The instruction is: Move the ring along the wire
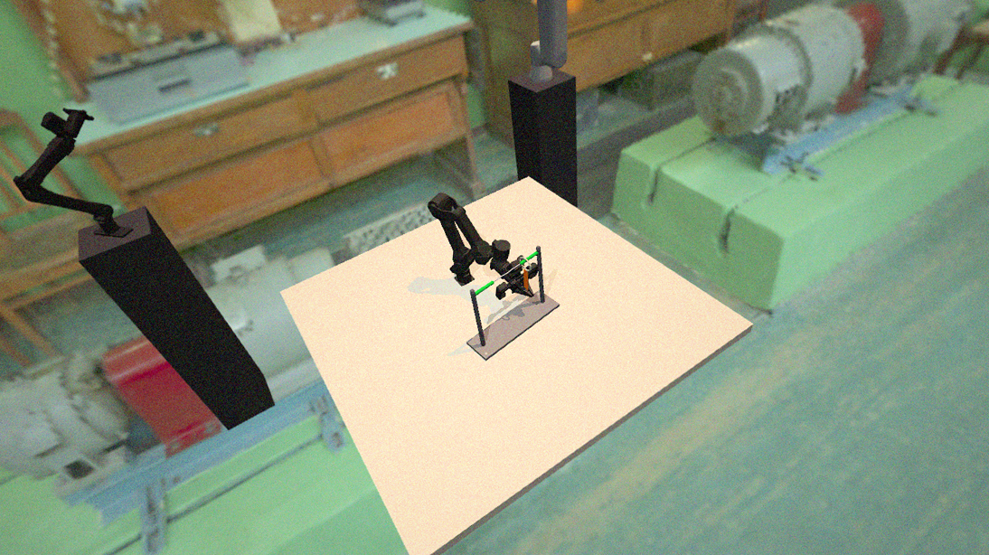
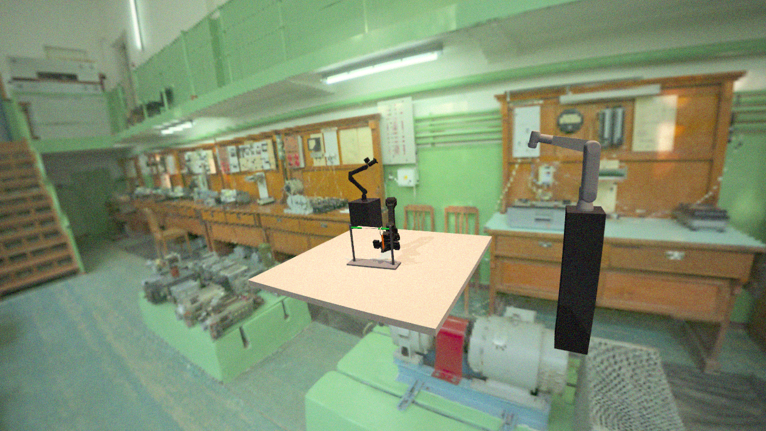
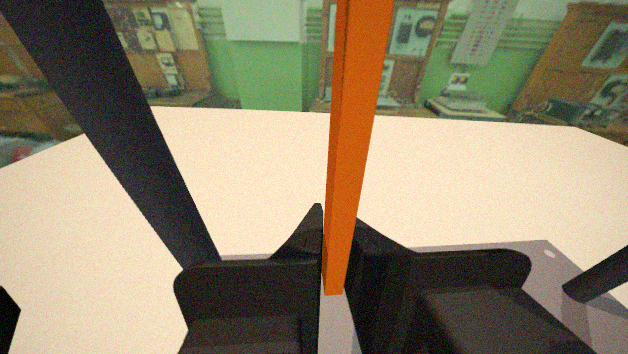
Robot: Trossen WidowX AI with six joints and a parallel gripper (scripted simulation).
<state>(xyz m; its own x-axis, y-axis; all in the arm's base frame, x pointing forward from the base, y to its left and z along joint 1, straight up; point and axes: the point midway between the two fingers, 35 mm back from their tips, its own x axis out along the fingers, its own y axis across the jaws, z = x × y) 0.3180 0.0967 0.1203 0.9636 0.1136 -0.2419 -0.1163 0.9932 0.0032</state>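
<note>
Counter (image 1: 551, 409) (image 2: 374, 289) beneath; wire stand's base (image 1: 513, 329) (image 2: 373, 263) (image 3: 532, 250) below pincer (image 1: 527, 291) (image 2: 383, 249) (image 3: 324, 209). One post (image 1: 540, 275) (image 2: 392, 252) (image 3: 130, 140) close beside it. Pincer clamped on orange handle (image 1: 527, 280) (image 2: 383, 241) (image 3: 350, 125); ring above it, near that post's green stretch. Sideways drift or tilt could brush ring against grey wire; early release, a swing.

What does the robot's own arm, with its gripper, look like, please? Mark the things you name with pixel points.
The arm (image 1: 456, 244) (image 2: 391, 211) is matte black, with slim straight links and thicker rounded joints. The gripper (image 3: 324, 209) is black too: its fingers have broad, round-cornered plates and taper to narrow tips. I can see no markings or cables on them.
</note>
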